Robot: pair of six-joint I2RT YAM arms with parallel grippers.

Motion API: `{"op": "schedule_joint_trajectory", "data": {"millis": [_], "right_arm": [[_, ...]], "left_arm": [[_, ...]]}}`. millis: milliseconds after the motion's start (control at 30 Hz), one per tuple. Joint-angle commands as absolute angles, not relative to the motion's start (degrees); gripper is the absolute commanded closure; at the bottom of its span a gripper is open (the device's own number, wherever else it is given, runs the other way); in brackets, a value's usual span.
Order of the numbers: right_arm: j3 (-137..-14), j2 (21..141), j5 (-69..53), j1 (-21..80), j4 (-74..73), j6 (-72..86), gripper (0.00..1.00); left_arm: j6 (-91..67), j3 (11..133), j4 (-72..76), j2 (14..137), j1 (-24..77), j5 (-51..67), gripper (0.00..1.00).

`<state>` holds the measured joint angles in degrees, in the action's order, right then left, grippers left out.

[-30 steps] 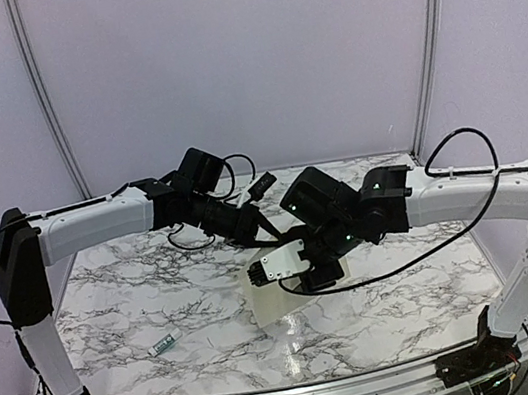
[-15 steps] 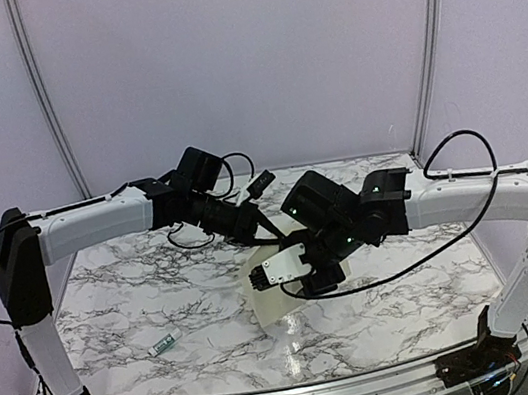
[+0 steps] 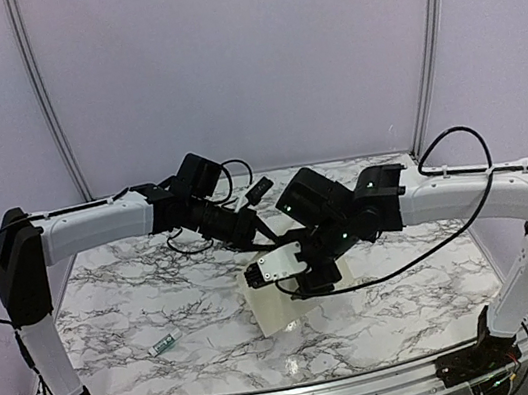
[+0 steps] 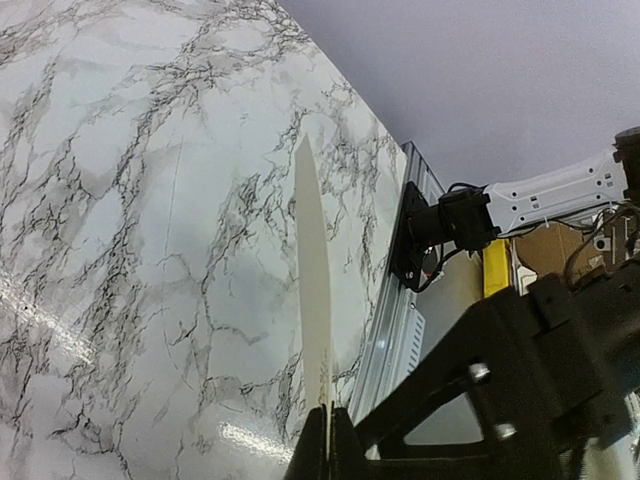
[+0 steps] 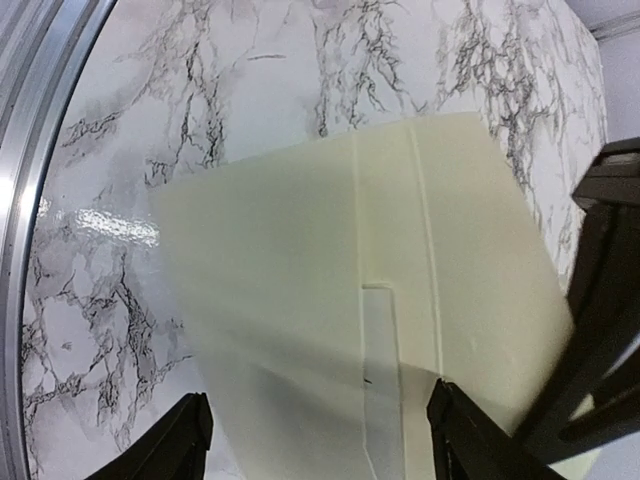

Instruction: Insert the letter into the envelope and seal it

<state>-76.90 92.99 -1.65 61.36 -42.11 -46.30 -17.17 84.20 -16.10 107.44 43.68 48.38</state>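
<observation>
The right gripper [image 5: 320, 445] has been nudged left at centre, jaws spread wider, empty; the envelope [image 4: 312, 280] is pinched by the closed left gripper [image 4: 328, 445].

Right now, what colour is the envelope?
The envelope is pale cream-yellow; best seen in the right wrist view.

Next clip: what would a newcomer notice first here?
The cream envelope in the middle of the marble table draws the eye. The left gripper is shut on its edge, while the right gripper hangs open over its face. A small white-and-green tube lies alone near the front left.
</observation>
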Motion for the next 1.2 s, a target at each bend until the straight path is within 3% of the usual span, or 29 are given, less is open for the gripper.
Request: {"op": "schedule_joint_trajectory", "data": {"millis": [0, 200, 233, 267, 300, 367, 500, 567, 767, 867, 1033, 1167], "right_arm": [[-82.1, 87.0, -3.5, 59.5, -44.2, -44.9, 0.28], [-82.3, 78.8, -8.5, 53.7, -45.0, -42.4, 0.26], [-82.2, 77.1, -9.7, 52.5, -44.9, -41.6, 0.1], [-82.1, 75.9, -10.7, 51.0, -44.3, -40.3, 0.02], [-82.1, 74.3, -11.6, 49.4, -43.9, -38.9, 0.01], [-81.5, 71.4, -10.8, 45.1, -42.2, -36.1, 0.02], [-78.1, 71.1, 2.7, 40.9, -39.3, -29.5, 0.03], [-77.6, 71.0, -0.9, 37.9, -40.0, -27.0, 0.07], [-69.0, 68.7, -0.4, 34.1, -36.9, -24.5, 0.01], [-63.9, 67.3, -3.5, 33.9, -34.8, -27.0, 0.01], [-48.1, 57.1, -1.3, 33.5, -17.2, -26.4, 0.01], [-44.4, 54.1, -6.5, 31.3, -16.4, -26.5, 0.01]], "left_arm": [[-16.4, 82.1, -14.9, 105.3, 42.7, 47.1, 1.0], [-17.9, 80.3, -14.9, 103.4, 41.9, 40.9, 1.0], [-18.4, 80.1, -14.7, 102.9, 41.9, 39.0, 1.0], [-19.1, 79.8, -14.4, 102.4, 41.9, 37.3, 1.0], [-19.9, 79.3, -13.9, 101.8, 41.9, 35.7, 1.0], [-22.6, 77.5, -11.7, 100.4, 41.9, 31.8, 1.0], [-31.3, 71.1, -3.2, 97.3, 41.9, 23.0, 1.0], [-36.9, 65.7, 4.0, 95.0, 42.0, 18.2, 1.0], [-48.7, 51.3, 21.3, 91.9, 43.6, 6.5, 1.0], [-51.9, 47.8, 25.7, 93.2, 46.1, 1.2, 1.0], [-57.3, 45.3, 29.4, 97.6, 49.5, -6.0, 1.0], [-60.4, 44.3, 31.0, 100.3, 52.0, -8.9, 1.0]]}}
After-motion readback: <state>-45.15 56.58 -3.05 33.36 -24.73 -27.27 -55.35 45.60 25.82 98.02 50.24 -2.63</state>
